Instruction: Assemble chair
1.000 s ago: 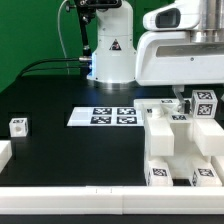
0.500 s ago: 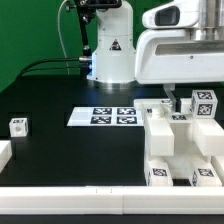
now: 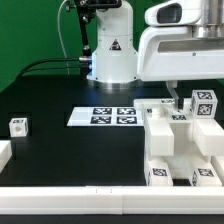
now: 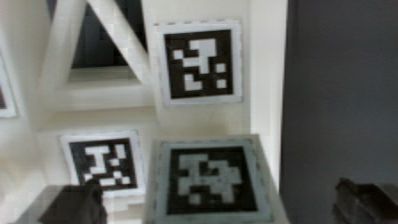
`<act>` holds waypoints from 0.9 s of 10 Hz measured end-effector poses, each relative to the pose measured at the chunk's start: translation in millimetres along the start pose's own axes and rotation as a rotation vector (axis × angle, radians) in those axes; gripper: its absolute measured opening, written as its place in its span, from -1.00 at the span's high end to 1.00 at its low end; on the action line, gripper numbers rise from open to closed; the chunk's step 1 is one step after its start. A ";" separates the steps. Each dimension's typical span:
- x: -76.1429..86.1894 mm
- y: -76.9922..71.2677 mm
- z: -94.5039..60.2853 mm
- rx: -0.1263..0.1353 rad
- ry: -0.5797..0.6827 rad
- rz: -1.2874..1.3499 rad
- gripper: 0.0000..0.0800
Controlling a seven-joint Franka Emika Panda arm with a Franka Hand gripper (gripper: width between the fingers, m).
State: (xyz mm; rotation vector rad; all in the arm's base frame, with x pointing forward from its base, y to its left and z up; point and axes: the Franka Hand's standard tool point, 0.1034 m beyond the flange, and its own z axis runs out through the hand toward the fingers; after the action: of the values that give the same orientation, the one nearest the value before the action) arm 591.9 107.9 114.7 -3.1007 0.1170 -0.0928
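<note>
The partly built white chair [image 3: 176, 150] stands at the exterior view's right, with tags on its front feet and a tagged block [image 3: 204, 103] on its back corner. My gripper [image 3: 180, 100] hangs just above the chair's rear, beside that block. In the wrist view my gripper [image 4: 222, 205] is open. Its dark fingertips [image 4: 80, 205] stand on either side of a tagged white piece [image 4: 208, 178] without touching it. Further tagged chair faces [image 4: 196, 65] lie beyond it.
The marker board [image 3: 105, 116] lies flat mid-table. A small tagged white part [image 3: 18, 126] sits at the exterior view's left, with another white piece [image 3: 4, 155] at the left edge. The robot base [image 3: 110, 50] stands behind. A white rim [image 3: 80, 200] runs along the front.
The jaws have spread wider and stand off the tagged piece. The arm has lifted slightly above the chair.
</note>
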 end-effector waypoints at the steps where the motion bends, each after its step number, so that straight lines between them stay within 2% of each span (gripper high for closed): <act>1: 0.1 0.8 0.2 0.000 0.000 0.001 -0.32; 2: 0.0 0.7 0.4 0.000 -0.001 0.014 0.02; 3: -0.1 0.7 0.5 0.000 -0.001 0.024 0.02; 4: -0.1 0.9 0.6 0.000 -0.001 0.026 0.33; 9: -0.4 -0.3 0.9 0.003 -0.003 0.372 0.33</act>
State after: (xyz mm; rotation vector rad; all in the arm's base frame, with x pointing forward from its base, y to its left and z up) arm 591.5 108.2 113.8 -3.0125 0.6850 -0.0765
